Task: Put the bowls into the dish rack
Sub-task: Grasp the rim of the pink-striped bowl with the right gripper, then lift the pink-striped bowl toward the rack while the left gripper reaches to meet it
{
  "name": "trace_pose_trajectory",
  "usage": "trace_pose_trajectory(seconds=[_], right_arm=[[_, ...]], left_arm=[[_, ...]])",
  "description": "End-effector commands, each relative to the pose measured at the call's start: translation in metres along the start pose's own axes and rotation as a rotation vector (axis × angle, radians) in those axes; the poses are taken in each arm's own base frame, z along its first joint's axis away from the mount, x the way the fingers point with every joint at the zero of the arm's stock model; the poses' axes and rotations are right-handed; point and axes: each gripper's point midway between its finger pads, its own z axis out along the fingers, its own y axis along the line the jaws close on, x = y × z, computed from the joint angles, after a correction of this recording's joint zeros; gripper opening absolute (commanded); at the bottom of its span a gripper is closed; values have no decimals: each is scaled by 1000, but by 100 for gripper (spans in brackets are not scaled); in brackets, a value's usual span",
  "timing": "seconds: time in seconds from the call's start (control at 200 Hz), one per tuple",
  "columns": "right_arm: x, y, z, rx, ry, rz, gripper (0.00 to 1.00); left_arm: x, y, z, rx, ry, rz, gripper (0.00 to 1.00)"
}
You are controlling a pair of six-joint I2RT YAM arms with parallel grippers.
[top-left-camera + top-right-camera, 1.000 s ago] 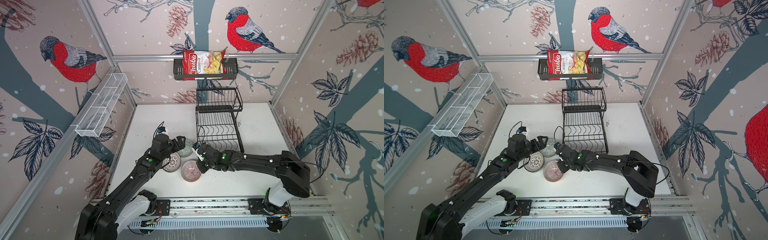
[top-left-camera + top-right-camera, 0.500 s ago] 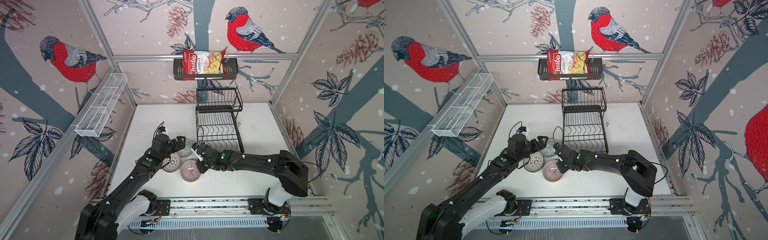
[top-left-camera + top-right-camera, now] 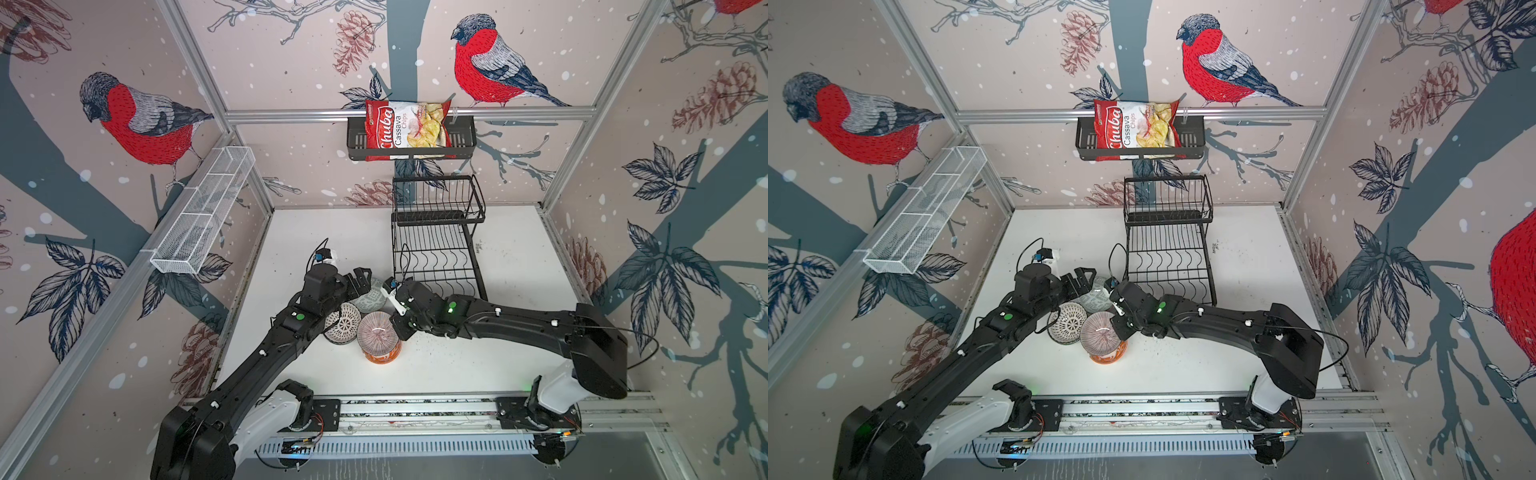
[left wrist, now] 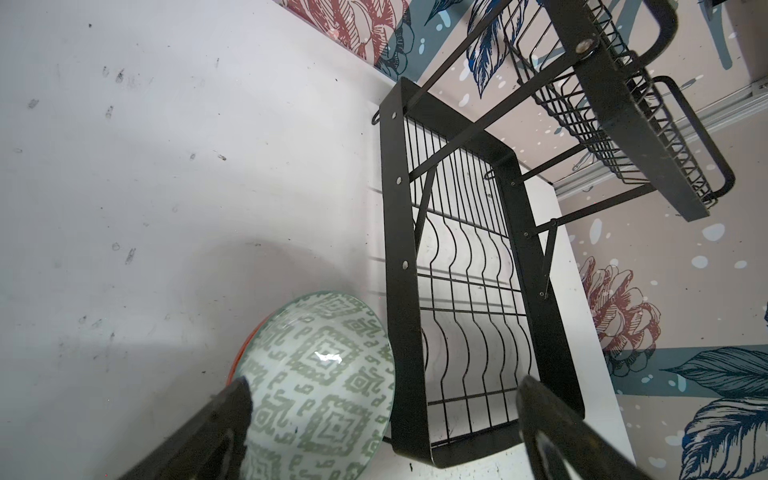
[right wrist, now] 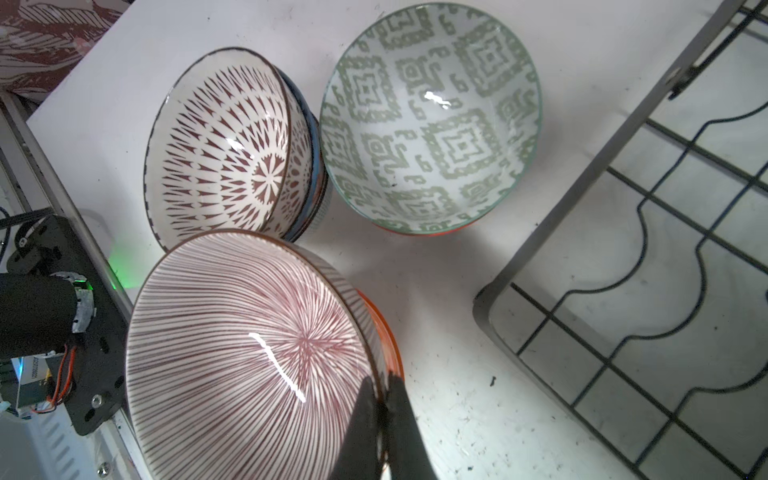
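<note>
**Right jaws pinch the pink-lined bowl (image 5: 249, 353); left jaws wide**

Only the right wrist view shows the right jaws closed on that bowl's rim, 1 finger inside, 1 outside. In both top views it is held over an orange bowl (image 3: 380, 356). The left wrist view alone shows the left jaws spread wide, the grey-green bowl (image 4: 324, 386) by 1 finger, the dish rack (image 4: 399, 232) just beyond them.

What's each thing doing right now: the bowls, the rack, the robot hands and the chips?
pink-lined bowl: rim pinched, held just above an orange bowl.
right gripper: shut on that rim.
green-patterned bowl: upright, not gripped.
dotted bowl: upright, on a stack, not gripped.
left gripper: open, by the green-patterned bowl.
dish rack: no bowls in it.
chip bag: lying in the wall shelf.
</note>
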Motion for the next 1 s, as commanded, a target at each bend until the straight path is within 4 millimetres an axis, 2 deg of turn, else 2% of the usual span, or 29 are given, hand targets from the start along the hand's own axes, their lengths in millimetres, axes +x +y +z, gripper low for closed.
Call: trace_pose_trajectory(seconds=[0.0, 0.13, 0.235, 0.36, 0.7, 0.915, 0.961, 0.996], right_arm=[[-20, -2, -12, -15, -67, 33, 0], [-32, -17, -21, 3, -102, 65, 0], [-38, -38, -24, 33, -119, 101, 0], [-46, -63, -31, 67, -154, 149, 0], [-70, -124, -54, 167, -264, 226, 0], [-77, -148, -59, 219, -297, 245, 0], [-79, -151, -60, 229, -305, 246, 0], [-80, -152, -61, 236, -311, 247, 0]], left_arm=[[-7, -3, -2, -1, -21, 19, 98], [-14, -17, -4, 42, -22, 44, 98], [-20, -31, -4, 85, -10, 61, 98], [-18, -49, 1, 135, 27, 92, 96], [10, -75, 38, 139, 177, 172, 88], [17, -82, 59, 95, 219, 209, 86], [25, -75, 64, 56, 239, 224, 84], [18, -83, 65, 47, 224, 239, 82]])
